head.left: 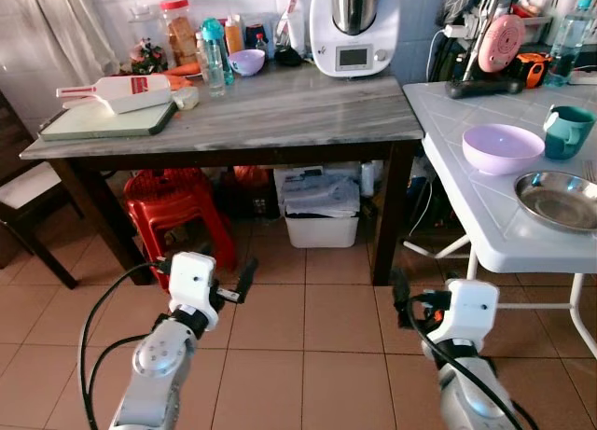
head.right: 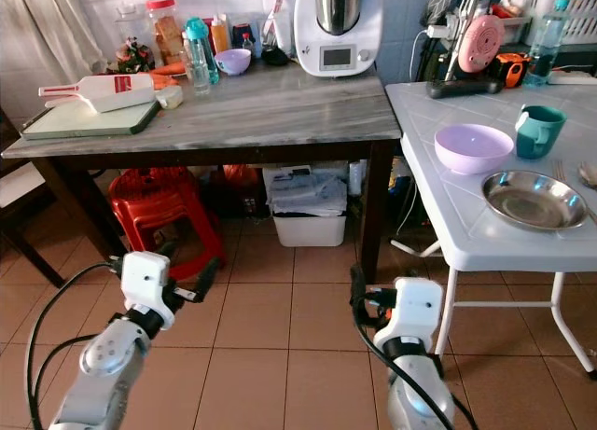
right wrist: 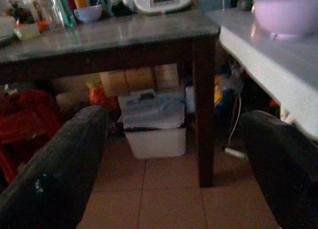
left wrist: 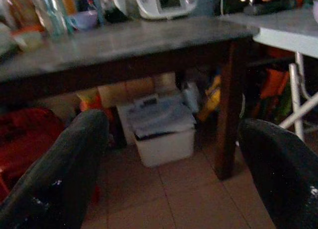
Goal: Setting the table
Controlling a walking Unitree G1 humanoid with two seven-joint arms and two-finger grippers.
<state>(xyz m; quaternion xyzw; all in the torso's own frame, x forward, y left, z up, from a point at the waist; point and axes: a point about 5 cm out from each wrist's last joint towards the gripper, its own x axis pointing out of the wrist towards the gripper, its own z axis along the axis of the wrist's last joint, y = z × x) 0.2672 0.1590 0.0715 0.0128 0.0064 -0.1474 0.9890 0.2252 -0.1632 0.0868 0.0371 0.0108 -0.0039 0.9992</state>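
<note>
head views bright and sharp; wrist views dim, soft, slightly blurred.

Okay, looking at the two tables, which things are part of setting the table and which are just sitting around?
For the job:
- white table
- purple bowl
- teal mug
- steel plate
- left gripper and right gripper, both open and empty

Just lying about:
- kitchen machine
- cutting board
- red stool
- storage bin

Lilac bowl [head.left: 502, 147], teal mug [head.left: 566, 131] and silver plate [head.left: 560, 199] on a white surface [head.left: 485, 225]. Grey-veined marble surface [head.left: 280, 113] on dark legs. Red stool [head.left: 175, 206]. Terracotta tiled floor [head.left: 308, 337]. Black fingers [left wrist: 64, 174].
</note>
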